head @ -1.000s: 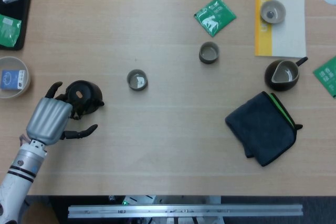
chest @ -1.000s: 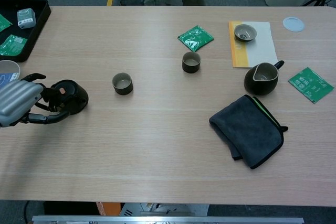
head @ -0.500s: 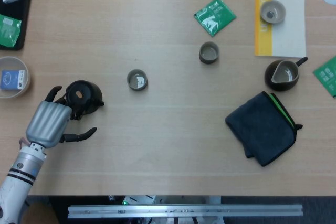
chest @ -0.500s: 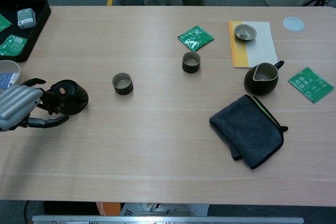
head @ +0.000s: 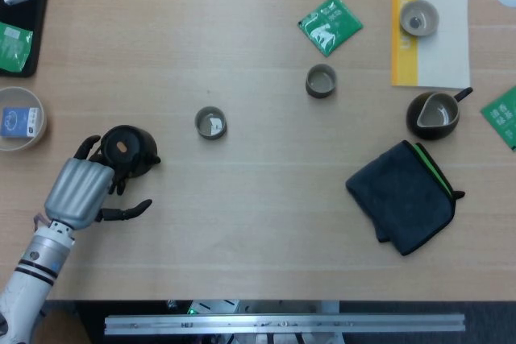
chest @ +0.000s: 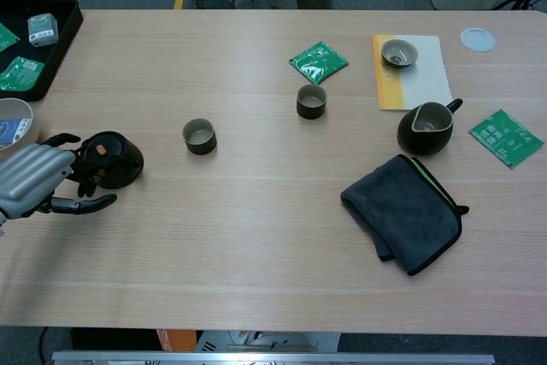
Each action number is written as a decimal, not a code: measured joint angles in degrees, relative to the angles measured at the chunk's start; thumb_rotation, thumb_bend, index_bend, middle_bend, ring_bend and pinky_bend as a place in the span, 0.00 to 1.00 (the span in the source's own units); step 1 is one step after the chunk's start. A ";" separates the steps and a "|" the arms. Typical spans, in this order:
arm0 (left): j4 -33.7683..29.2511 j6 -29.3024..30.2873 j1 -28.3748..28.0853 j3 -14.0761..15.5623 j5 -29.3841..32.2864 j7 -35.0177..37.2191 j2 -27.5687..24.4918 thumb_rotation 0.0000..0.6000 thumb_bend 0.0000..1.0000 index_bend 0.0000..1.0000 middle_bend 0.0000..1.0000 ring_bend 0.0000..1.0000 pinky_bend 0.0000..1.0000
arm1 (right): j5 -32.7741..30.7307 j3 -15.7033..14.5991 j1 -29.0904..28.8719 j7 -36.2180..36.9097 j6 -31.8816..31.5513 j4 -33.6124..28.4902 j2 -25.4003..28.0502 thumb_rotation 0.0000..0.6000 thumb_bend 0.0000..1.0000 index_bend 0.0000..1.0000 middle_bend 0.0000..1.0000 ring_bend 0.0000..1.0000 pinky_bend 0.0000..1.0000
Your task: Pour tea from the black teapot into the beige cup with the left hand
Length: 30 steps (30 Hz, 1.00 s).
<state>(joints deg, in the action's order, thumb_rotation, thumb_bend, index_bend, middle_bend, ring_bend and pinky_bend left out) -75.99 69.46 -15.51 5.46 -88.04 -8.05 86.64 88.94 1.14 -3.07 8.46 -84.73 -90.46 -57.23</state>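
The round black teapot [head: 129,149] [chest: 111,160] stands upright on the table at the left. My left hand [head: 79,191] [chest: 30,181] sits just left of and below it, fingers spread, their tips close by the pot's near side, the thumb stretched out apart below; it holds nothing. A small cup [head: 210,123] [chest: 198,136], dark outside and pale inside, stands a short way right of the pot. A pale beige cup [head: 418,18] [chest: 399,53] rests on a yellow-and-white book at the far right. My right hand shows in neither view.
Another dark cup [head: 321,80] [chest: 311,101] stands mid-table by a green packet [head: 330,24]. A dark pitcher [head: 433,114] and a folded dark cloth [head: 403,195] lie at the right. A small bowl [head: 18,118] and a black tray [head: 16,14] sit at the left edge.
My left hand has stayed by the teapot, barely moving. The teapot has stayed where it stood.
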 measured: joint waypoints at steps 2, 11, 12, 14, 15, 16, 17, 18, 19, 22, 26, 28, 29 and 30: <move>0.77 0.42 -0.03 -0.08 -0.51 0.52 0.42 0.22 0.15 0.68 0.71 0.52 0.11 | -0.04 0.07 -0.01 0.04 -0.04 -0.01 0.00 1.00 0.01 0.24 0.31 0.25 0.18; 2.61 1.56 -1.23 -1.09 -2.51 1.47 1.78 0.30 0.15 0.73 0.83 0.62 0.11 | -0.23 0.29 0.20 0.71 -0.48 0.26 -0.14 1.00 0.01 0.24 0.31 0.25 0.18; 2.47 1.46 -1.43 -1.14 -2.65 1.29 1.71 0.30 0.15 0.74 0.84 0.62 0.11 | -0.26 0.29 0.23 0.81 -0.51 0.34 -0.16 1.00 0.01 0.24 0.31 0.25 0.18; 2.04 1.11 -1.82 -1.23 -2.83 0.82 1.51 0.30 0.15 0.75 0.86 0.64 0.11 | -0.30 0.29 0.30 0.98 -0.56 0.51 -0.21 1.00 0.01 0.24 0.31 0.25 0.18; 1.94 1.01 -1.90 -1.25 -2.84 0.71 1.45 0.30 0.15 0.76 0.86 0.64 0.11 | -0.31 0.28 0.32 1.05 -0.57 0.57 -0.23 1.00 0.01 0.24 0.31 0.25 0.18; 1.80 0.88 -2.02 -1.25 -2.85 0.51 1.36 0.29 0.15 0.77 0.87 0.65 0.11 | -0.35 0.28 0.35 1.15 -0.58 0.67 -0.25 1.00 0.01 0.24 0.31 0.25 0.18; 1.41 0.44 -2.26 -1.27 -2.82 0.05 1.17 0.27 0.15 0.77 0.88 0.66 0.11 | -0.41 0.29 0.40 1.34 -0.60 0.84 -0.30 1.00 0.01 0.24 0.31 0.25 0.18; 0.97 -0.05 -2.54 -1.29 -2.82 -0.41 0.99 0.25 0.15 0.78 0.89 0.67 0.11 | -0.50 0.30 0.45 1.53 -0.62 1.02 -0.36 1.00 0.01 0.24 0.31 0.25 0.18; 0.45 -0.64 -2.90 -1.34 -2.80 -0.91 0.79 0.22 0.15 0.79 0.90 0.68 0.11 | -0.58 0.30 0.49 1.73 -0.62 1.23 -0.44 1.00 0.01 0.24 0.31 0.25 0.18; -1.44 -2.57 -4.09 -1.77 -2.25 -2.43 0.14 0.11 0.15 0.83 0.93 0.71 0.11 | -0.66 0.32 0.55 2.28 -0.62 1.86 -0.70 1.00 0.01 0.24 0.31 0.25 0.18; -2.83 -4.23 -5.06 -2.84 -0.40 -2.81 -0.13 0.00 0.15 0.86 0.96 0.74 0.11 | -0.79 0.39 0.58 2.78 -0.57 2.44 -0.93 1.00 0.01 0.24 0.31 0.25 0.18; -3.22 -4.79 -5.37 -3.46 0.61 -2.63 -0.13 0.00 0.15 0.86 0.97 0.74 0.11 | -0.82 0.42 0.59 2.90 -0.57 2.60 -0.97 1.00 0.01 0.24 0.31 0.25 0.18; -3.36 -5.00 -5.57 -3.96 1.23 -2.50 -0.09 0.00 0.15 0.87 0.98 0.75 0.11 | -0.86 0.44 0.61 2.96 -0.57 2.69 -0.99 1.00 0.01 0.24 0.31 0.25 0.18; -3.44 -5.09 -5.69 -4.34 1.66 -2.37 -0.03 0.00 0.15 0.87 0.98 0.75 0.11 | -0.92 0.46 0.61 3.00 -0.55 2.74 -1.00 1.00 0.01 0.24 0.31 0.25 0.18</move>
<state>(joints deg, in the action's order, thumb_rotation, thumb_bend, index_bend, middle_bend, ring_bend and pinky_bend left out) -79.43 64.37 -21.20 1.12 -86.38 -10.42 86.60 88.02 1.60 -2.46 11.46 -85.28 -87.72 -58.23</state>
